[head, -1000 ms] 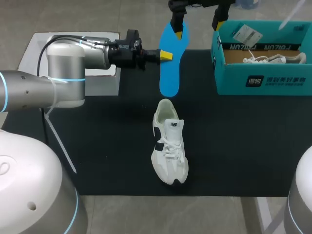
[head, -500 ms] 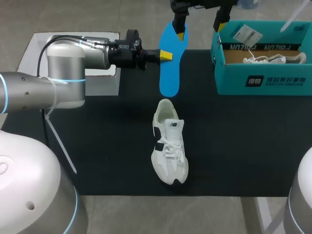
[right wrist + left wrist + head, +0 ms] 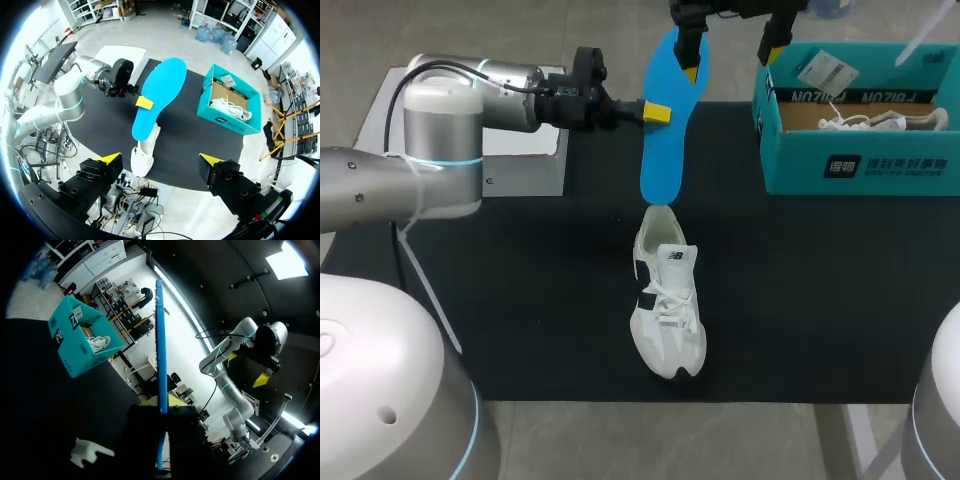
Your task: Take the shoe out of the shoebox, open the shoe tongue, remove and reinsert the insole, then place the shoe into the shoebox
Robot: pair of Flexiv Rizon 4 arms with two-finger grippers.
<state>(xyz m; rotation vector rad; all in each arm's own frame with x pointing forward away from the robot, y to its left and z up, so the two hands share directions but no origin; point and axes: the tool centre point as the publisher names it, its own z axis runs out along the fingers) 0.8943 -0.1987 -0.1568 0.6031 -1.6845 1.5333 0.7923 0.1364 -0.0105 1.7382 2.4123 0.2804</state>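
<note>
A blue insole [image 3: 659,150] hangs upright above the mat with my left gripper [image 3: 657,112] shut on its edge. Its lower tip is in the air near the heel opening of the white shoe [image 3: 667,300], which lies on the black mat with its toe toward me. In the left wrist view the insole [image 3: 160,340] shows edge-on between the fingers, and the shoe [image 3: 87,452] lies below. My right gripper [image 3: 730,55] hangs open, high above the table's far side. From there it looks down on the insole [image 3: 157,102], the shoe [image 3: 142,152] and the left gripper [image 3: 145,101].
The teal shoebox [image 3: 860,165] stands open at the back right with a second white shoe [image 3: 880,121] and a tag inside. It also shows as shoebox [image 3: 225,120] and shoebox [image 3: 70,347]. A white-topped grey box lies at the back left beside the mat [image 3: 520,300].
My left arm has shifted and tilted the insole, whose lower tip is still in the air near the shoe's heel opening. The right gripper has stayed where it was.
</note>
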